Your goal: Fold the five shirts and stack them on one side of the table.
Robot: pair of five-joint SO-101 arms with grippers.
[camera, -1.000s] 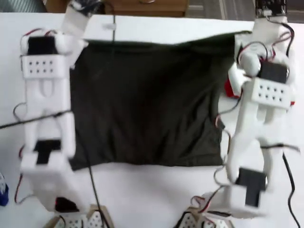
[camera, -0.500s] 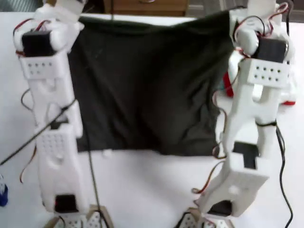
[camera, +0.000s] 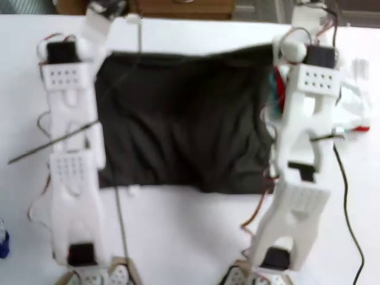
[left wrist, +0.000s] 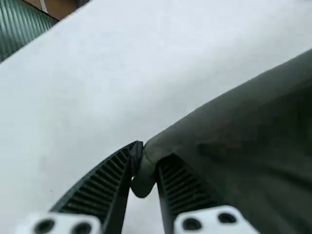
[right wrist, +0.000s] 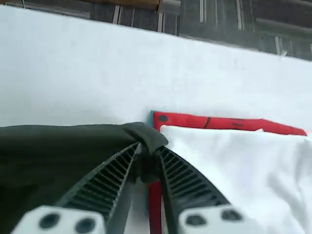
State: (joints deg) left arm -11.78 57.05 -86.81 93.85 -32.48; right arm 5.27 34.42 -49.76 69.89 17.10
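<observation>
Hidden parts
Arms hid the dark shirt's (camera: 184,119) side edges; the red shirt (camera: 278,89) lay mostly behind the right arm (camera: 309,119); a blue object (camera: 3,243) was cut off at the view's edge.

White table (camera: 190,237), wooden cabinet (camera: 181,7) behind

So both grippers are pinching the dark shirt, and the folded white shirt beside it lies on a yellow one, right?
Not yellow: the right wrist view shows the white shirt lying on a red shirt. The left gripper and the right gripper do both pinch the dark shirt.
</observation>
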